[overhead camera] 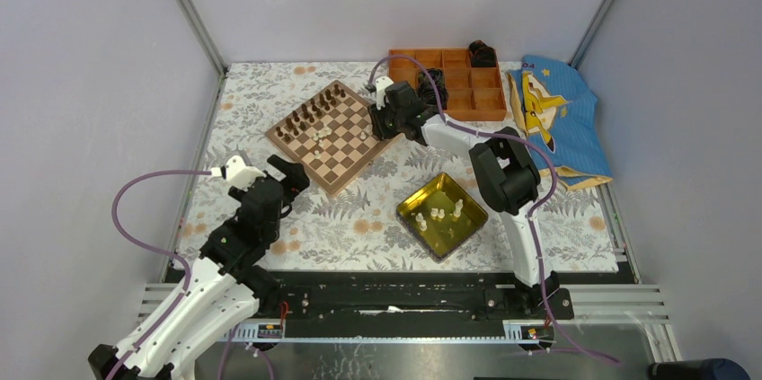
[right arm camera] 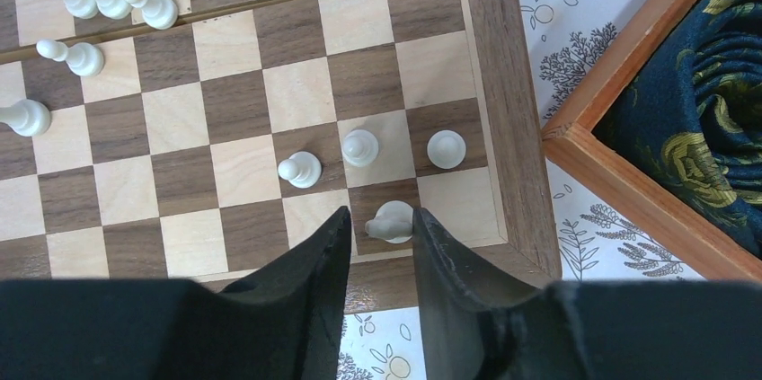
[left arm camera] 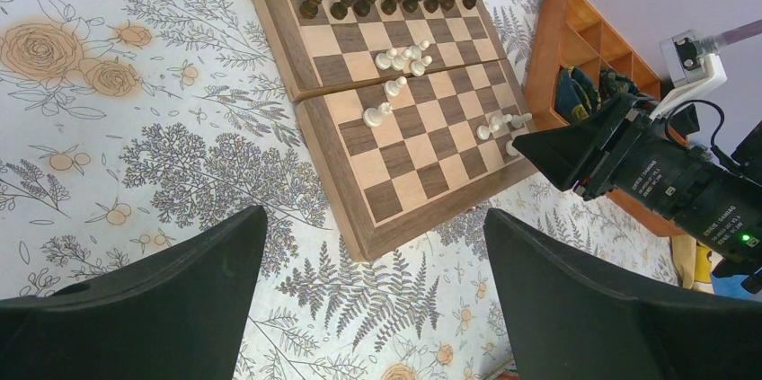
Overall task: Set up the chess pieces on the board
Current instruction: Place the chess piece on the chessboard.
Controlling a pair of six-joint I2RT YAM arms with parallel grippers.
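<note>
The board (overhead camera: 328, 137) lies at the back centre, with dark brown pieces (overhead camera: 310, 115) along its far-left side. Several cream-white chess pieces (left arm camera: 400, 61) stand loosely near its middle. My right gripper (overhead camera: 376, 119) hovers over the board's right corner. In the right wrist view its jaws (right arm camera: 381, 218) stand slightly apart around a white knight (right arm camera: 393, 222) resting on a dark corner-row square, with a gap on the left side. Three white pawns (right arm camera: 358, 146) stand just beyond it. My left gripper (overhead camera: 292, 178) is wide open and empty above the cloth near the board's near corner (left arm camera: 375, 218).
A glossy yellow tray (overhead camera: 409, 205) in front of the right arm holds several white pieces (overhead camera: 440, 213). An orange compartment box (overhead camera: 449, 83) sits behind the board's right corner, and a blue printed bag (overhead camera: 553, 115) lies to its right. Flower-print cloth covers the table.
</note>
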